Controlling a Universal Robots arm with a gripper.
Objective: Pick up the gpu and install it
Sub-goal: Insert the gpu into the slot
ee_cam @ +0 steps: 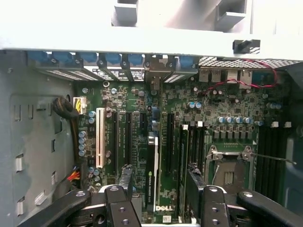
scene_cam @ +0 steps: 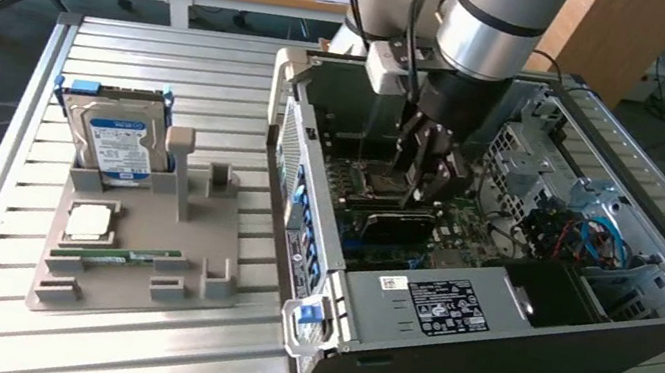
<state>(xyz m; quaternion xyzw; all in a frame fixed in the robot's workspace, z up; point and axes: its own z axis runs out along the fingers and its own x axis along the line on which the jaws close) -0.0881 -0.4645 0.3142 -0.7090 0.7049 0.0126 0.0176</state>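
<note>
Starting at the exterior view's left: hard drive (scene_cam: pixel 110 141) and RAM stick (scene_cam: pixel 111 256) on the grey holder (scene_cam: pixel 197 288); centre, my claw (scene_cam: pixel 422 176) gapes empty inside the computer case (scene_cam: pixel 631 343), above the gpu (ee_cam: pixel 152 177), black-faced, seated on edge in its motherboard (ee_cam: pixel 189 101) slot

Black-faced gpu (ee_cam: pixel 152 175) upright in motherboard slot
</note>
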